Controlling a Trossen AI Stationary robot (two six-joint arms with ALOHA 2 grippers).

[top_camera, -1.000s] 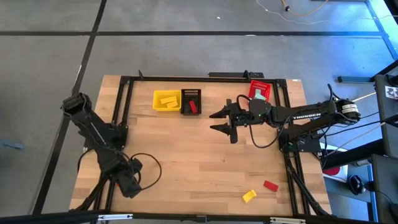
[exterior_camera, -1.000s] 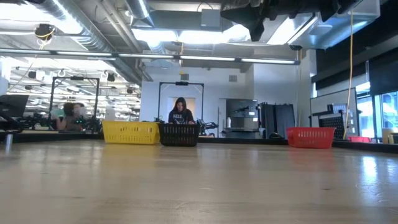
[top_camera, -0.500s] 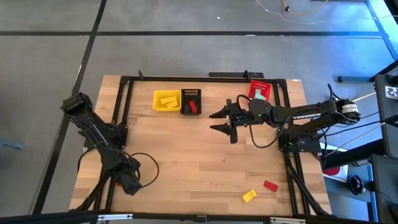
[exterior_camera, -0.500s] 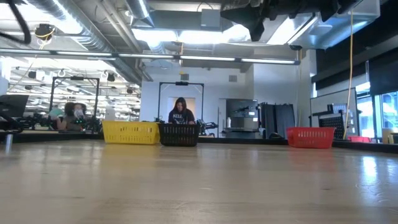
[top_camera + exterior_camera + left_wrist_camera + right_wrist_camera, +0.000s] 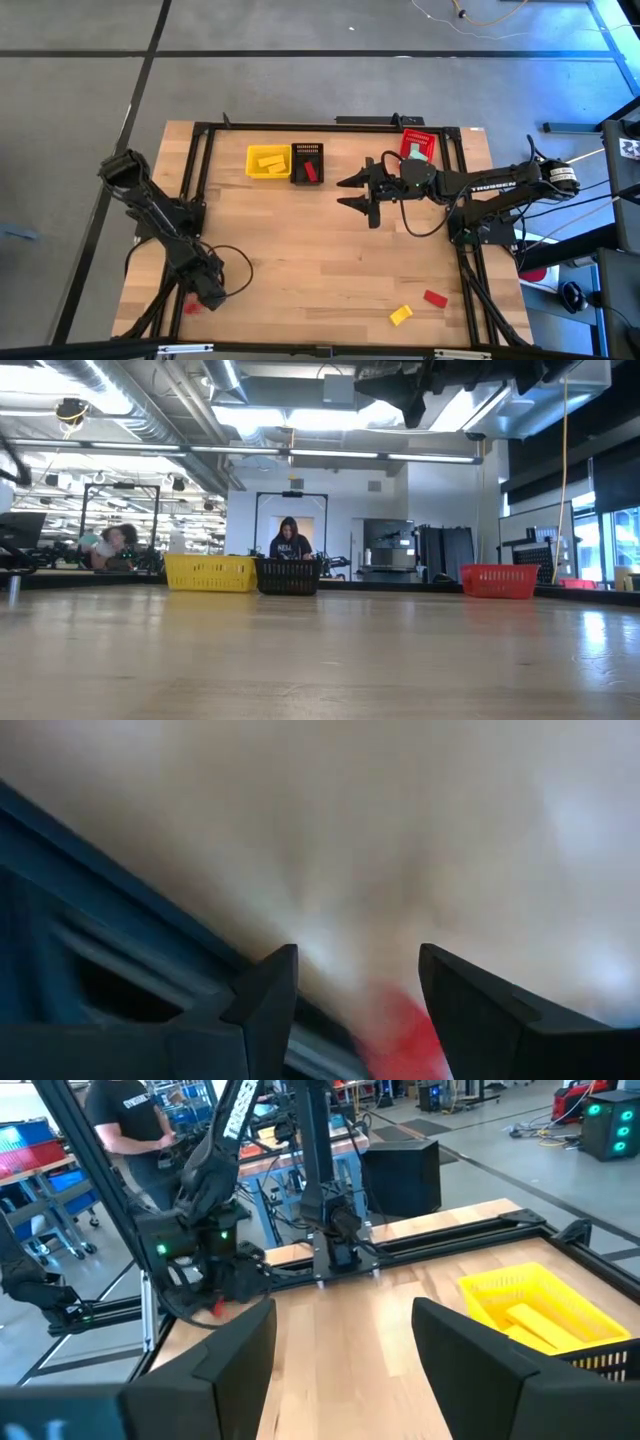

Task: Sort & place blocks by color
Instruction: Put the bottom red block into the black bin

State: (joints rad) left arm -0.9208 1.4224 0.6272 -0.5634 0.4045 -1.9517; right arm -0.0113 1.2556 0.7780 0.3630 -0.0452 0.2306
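A red block point(image 5: 190, 306) lies flat on the table near its front left corner. My left gripper point(image 5: 203, 295) hangs just over it, pointing steeply down. In the left wrist view my left gripper point(image 5: 355, 985) is open, and the blurred red block point(image 5: 400, 1030) shows between and beyond its fingers, apart from them. Another red block point(image 5: 434, 298) and a yellow block point(image 5: 400, 315) lie at the front right. My right gripper point(image 5: 355, 195) stays high over the middle of the table, open and holding nothing.
At the far side stand a yellow basket point(image 5: 268, 160) holding two yellow blocks, a black basket point(image 5: 307, 163) holding a red block, and a red basket point(image 5: 420, 147). A black frame rail point(image 5: 190, 200) runs along the left side, close to my left arm. A cable loops beside my left gripper.
My left gripper has sunk toward the table at the front left corner and has rolled a little. The red block, hidden under it before, now shows beside it in the high view. No block has moved.
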